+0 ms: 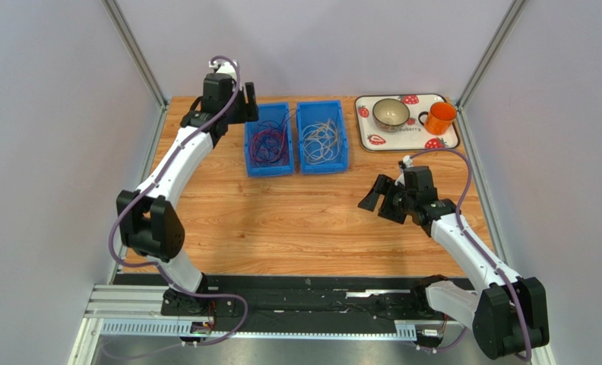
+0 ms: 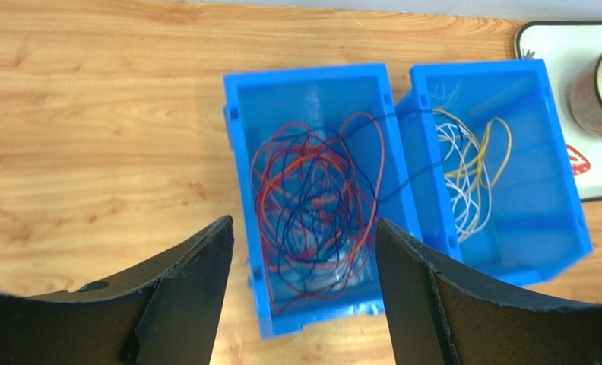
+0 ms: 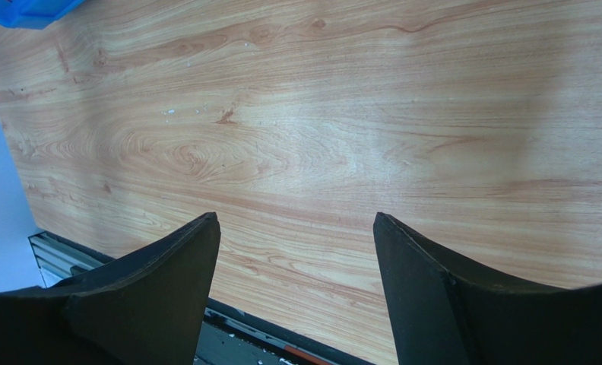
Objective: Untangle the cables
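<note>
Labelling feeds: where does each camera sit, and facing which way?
Top external: above, behind the robot, looking down on the table; both arms show.
Left wrist: on left arm, looking down into left bin and right bin of cables; open left gripper shows.
Right wrist: on right arm, facing the tabletop; open right gripper shows.
Shared: top and left wrist see both bins.

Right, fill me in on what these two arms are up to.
They are sorting out tangled cables. The left gripper hangs open above the left blue bin, which holds the red and dark cables. One dark strand trails over the wall into the right blue bin, where the white and yellow cables lie. The right gripper is open over the table, holding nothing. A tray with a bowl and an orange cup sits in the far right corner.
</note>
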Available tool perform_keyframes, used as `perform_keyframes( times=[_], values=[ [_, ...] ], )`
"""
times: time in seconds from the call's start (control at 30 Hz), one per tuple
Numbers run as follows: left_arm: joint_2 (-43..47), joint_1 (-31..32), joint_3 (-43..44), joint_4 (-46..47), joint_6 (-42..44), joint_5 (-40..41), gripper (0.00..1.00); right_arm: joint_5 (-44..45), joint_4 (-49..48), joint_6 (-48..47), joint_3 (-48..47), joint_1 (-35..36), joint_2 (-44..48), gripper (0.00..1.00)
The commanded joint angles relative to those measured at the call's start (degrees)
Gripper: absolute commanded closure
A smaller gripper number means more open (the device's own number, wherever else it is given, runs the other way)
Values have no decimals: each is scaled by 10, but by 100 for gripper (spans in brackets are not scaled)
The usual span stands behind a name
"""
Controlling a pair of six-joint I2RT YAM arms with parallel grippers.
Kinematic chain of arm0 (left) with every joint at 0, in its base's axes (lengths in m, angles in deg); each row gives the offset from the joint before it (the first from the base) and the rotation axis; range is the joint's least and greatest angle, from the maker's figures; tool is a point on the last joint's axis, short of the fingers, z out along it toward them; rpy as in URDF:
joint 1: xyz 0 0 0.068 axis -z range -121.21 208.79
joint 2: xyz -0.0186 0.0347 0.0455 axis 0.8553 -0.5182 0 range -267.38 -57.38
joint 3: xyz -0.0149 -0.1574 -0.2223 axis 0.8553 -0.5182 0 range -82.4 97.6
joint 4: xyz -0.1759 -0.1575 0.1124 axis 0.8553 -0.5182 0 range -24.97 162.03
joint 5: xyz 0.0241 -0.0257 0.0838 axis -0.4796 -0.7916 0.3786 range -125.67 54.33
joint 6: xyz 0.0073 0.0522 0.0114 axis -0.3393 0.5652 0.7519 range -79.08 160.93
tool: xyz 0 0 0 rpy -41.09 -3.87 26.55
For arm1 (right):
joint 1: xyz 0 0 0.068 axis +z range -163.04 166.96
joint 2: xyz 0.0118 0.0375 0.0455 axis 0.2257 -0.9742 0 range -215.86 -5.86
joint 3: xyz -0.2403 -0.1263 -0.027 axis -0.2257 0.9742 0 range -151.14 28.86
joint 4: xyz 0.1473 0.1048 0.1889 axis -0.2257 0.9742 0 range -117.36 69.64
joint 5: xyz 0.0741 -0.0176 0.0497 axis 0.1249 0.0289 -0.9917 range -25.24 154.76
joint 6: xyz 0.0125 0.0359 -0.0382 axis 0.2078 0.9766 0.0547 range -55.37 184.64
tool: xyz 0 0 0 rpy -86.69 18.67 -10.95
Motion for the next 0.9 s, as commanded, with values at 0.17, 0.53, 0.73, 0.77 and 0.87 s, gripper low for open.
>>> perform_keyframes(
  times=[0.17, 0.53, 0.73, 0.77, 0.87],
  values=[
    [57, 12, -101, 103, -15, -86, 30, 36, -11, 23, -19, 52, 9, 22],
    [-112, 63, 58, 97, 34, -97, 34, 78, 10, 39, -21, 113, 19, 22],
    [-186, 83, 137, 72, 49, -88, 35, 86, 17, 30, -21, 114, 20, 22],
    [-194, 85, 145, 65, 50, -84, 37, 86, 18, 29, -22, 114, 19, 22],
    [-226, 90, 178, 48, 58, -71, 40, 82, 13, 28, -23, 114, 12, 22]
  ],
)
